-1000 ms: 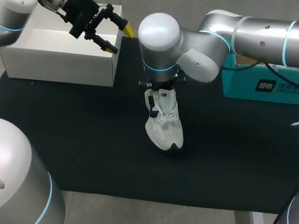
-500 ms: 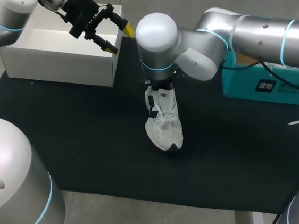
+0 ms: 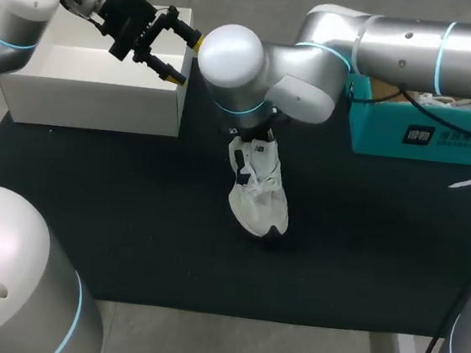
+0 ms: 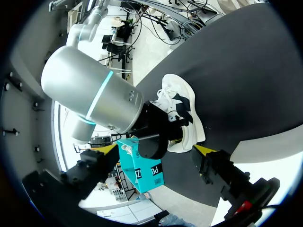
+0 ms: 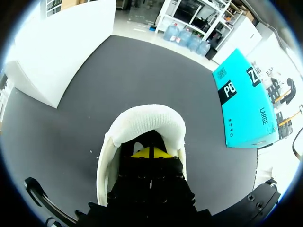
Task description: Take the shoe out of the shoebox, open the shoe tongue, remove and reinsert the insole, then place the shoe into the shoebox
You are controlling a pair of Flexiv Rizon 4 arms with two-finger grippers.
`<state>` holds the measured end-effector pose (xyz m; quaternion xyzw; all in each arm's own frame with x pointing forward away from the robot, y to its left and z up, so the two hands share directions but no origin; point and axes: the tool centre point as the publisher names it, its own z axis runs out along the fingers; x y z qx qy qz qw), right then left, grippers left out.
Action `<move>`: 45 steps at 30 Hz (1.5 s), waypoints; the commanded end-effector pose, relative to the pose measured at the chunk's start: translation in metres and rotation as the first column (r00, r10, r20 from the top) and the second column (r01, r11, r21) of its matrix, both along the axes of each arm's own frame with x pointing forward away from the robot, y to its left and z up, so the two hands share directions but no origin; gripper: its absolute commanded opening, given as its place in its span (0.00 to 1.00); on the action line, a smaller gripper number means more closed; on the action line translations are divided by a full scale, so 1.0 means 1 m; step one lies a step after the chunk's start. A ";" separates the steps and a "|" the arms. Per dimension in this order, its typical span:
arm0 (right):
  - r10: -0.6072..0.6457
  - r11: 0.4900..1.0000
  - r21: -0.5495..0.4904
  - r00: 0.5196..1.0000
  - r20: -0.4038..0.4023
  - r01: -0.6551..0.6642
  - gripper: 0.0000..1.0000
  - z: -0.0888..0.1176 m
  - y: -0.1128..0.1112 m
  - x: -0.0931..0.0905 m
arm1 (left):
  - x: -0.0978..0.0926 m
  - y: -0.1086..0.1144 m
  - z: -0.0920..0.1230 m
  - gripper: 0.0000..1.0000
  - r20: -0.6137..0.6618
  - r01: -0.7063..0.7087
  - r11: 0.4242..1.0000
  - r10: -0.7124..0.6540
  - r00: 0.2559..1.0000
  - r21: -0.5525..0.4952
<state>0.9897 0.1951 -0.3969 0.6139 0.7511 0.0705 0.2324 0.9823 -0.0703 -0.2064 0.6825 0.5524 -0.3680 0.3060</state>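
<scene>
A white shoe with dark accents stands on the black mat, toe toward the front edge. My right arm reaches over its heel and hides its gripper in the head view. In the right wrist view my right gripper is shut, its yellow tips together inside the shoe's opening just behind the padded heel collar. Whether something thin is pinched there I cannot tell. My left gripper hangs open over the right end of the white shoebox. It holds nothing, and the shoe lies well ahead of it.
A teal box stands at the back right of the mat, to the right of the shoe. The white shoebox takes up the back left corner. Bare mat stretches in front of the shoe and to both sides.
My right arm's big joint has swung slightly left above the shoe. The shoe and my left arm have kept still.
</scene>
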 end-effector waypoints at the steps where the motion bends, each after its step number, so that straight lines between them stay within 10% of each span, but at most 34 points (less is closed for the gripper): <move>1: -0.009 1.000 -0.012 1.000 -0.003 0.009 0.00 0.006 0.005 -0.002 | -0.001 0.000 0.000 1.00 0.003 -0.002 1.000 0.002 1.000 0.003; 9: -0.027 0.999 -0.030 1.000 0.003 0.027 0.00 0.014 -0.001 -0.007 | -0.001 0.000 0.000 1.00 0.003 -0.002 1.000 0.002 1.000 0.003; 31: -0.072 0.987 0.135 0.989 -0.130 0.090 0.00 -0.045 -0.006 -0.004 | -0.001 0.000 0.000 1.00 0.003 -0.002 1.000 0.002 1.000 0.003; 45: -0.096 0.977 0.175 0.982 -0.165 0.125 0.00 0.002 -0.005 -0.022 | -0.001 0.000 0.000 1.00 0.003 -0.002 1.000 0.002 1.000 0.003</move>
